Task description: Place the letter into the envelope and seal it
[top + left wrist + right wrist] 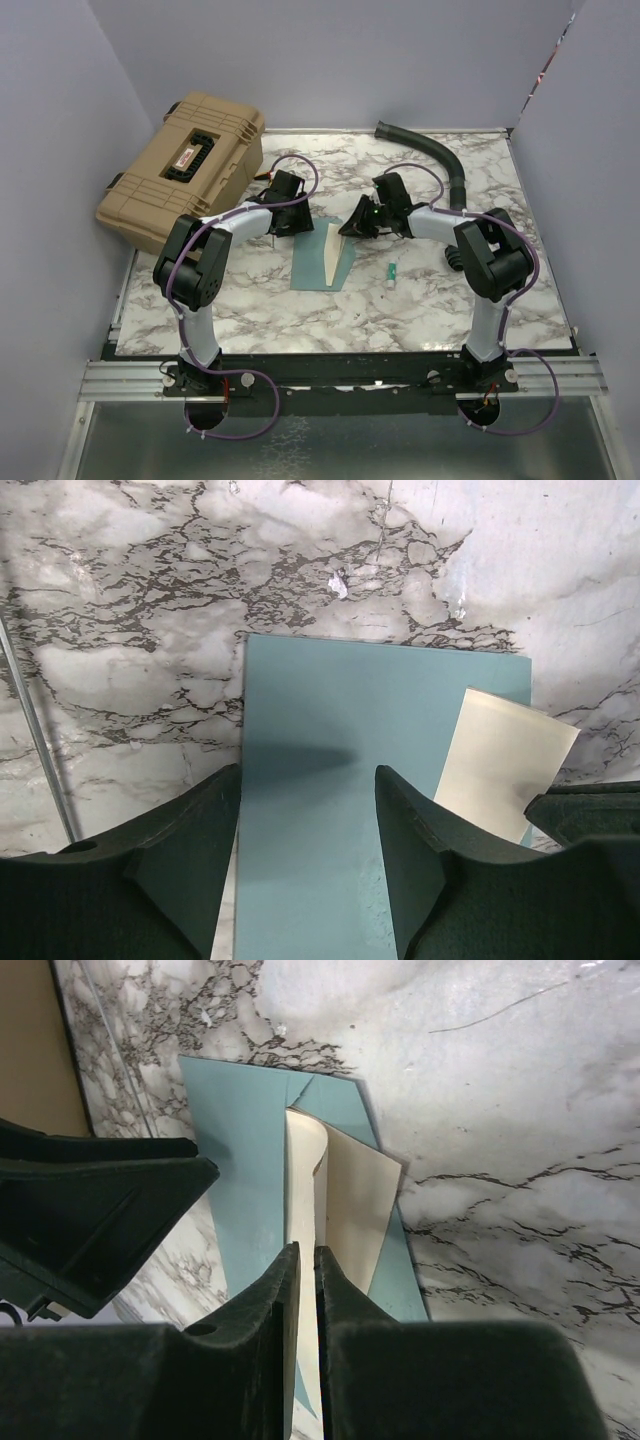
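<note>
Right gripper (307,1252) at letter (358,1210) edge, jaws slightly apart; left gripper (308,775) holding jaws apart over teal envelope (380,700) lying on marble table (150,600)

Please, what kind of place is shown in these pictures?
Probably a robotics test cell in a lab, not a home: plain walls enclose a marble-patterned table, a metal rail runs along its near edge, and a tan equipment case sits at its far left corner.
</note>
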Motion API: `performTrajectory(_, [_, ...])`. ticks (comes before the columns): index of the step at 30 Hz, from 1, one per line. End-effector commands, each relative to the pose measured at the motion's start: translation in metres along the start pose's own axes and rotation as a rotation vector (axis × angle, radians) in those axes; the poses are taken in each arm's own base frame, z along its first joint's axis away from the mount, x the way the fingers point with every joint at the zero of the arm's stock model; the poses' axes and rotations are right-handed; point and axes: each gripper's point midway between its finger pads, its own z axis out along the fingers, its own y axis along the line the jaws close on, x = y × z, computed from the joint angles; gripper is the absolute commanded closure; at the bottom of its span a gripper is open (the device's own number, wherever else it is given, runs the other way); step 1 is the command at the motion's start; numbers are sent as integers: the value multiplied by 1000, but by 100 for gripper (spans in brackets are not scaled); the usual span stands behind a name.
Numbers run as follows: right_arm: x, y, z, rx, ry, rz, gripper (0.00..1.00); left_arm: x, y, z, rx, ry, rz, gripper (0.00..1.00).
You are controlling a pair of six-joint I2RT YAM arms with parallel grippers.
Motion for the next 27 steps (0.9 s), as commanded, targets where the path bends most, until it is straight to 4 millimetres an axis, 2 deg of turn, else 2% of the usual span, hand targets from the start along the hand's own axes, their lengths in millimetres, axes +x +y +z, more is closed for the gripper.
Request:
performTrajectory(1, [-5, -12, 1, 95, -11, -4, 84, 55, 52, 10, -177, 180, 42, 41])
performTrajectory(5, [-5, -20, 1, 142, -9, 4, 76, 51, 52, 9, -186, 164, 47, 40])
performTrajectory(11, [-1, 2, 9, -13, 12, -24, 73, 56, 51, 12, -177, 185, 33, 39])
performTrajectory(19, [-4, -8, 18, 32, 10, -6, 70, 57, 51, 12, -174, 187, 34, 39])
performTrajectory(21, [-5, -7, 22, 20, 16, -5, 74, 58, 51, 12, -171, 193, 34, 39])
performTrajectory(24, [-7, -6, 30, 16, 29, 4, 86, 59, 49, 13, -166, 199, 28, 40])
performTrajectory(27, [-19, -10, 30, 78, 2, -34, 90, 51, 41, 10, -144, 188, 28, 40])
